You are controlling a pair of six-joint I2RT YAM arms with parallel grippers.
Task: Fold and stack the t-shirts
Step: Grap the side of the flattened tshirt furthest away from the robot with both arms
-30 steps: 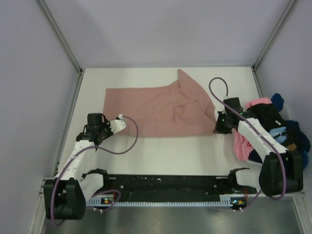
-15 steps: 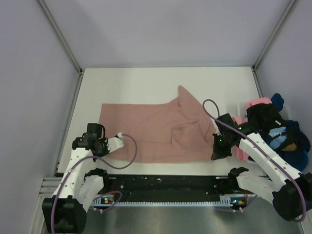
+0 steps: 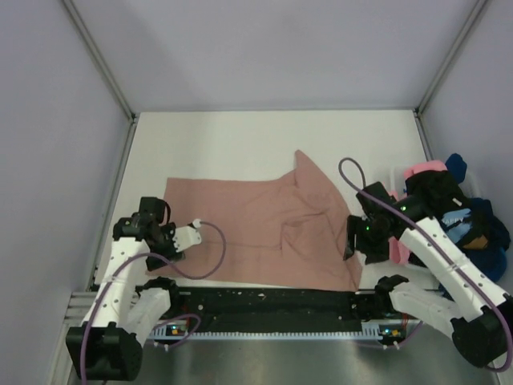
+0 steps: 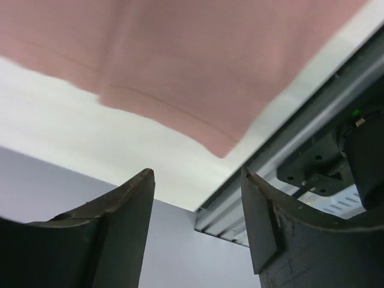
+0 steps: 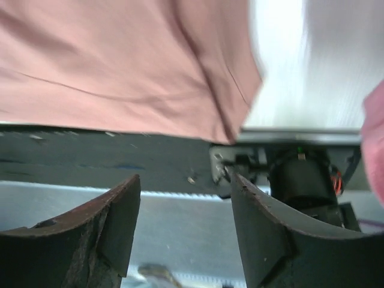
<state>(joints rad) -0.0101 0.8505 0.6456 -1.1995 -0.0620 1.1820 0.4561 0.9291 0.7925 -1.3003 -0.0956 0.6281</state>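
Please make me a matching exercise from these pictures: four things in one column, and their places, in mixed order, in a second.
1. rose-pink t-shirt
2. pile of t-shirts
3. left end effector
4. right end effector

a. at the table's right edge
b. open, by the shirt's near right corner
c. spread across the table's middle
d. open, by the shirt's near left corner

Pairs: 1-c, 2-a, 3-d, 4-b

Softly, evenly lit from overhead in the top view, with faint shadows; sharp throughout there; blurred across the dusty rose-pink t-shirt (image 4: 180,60) in the left wrist view; blown out to white on the table (image 5: 282,60) in the right wrist view.
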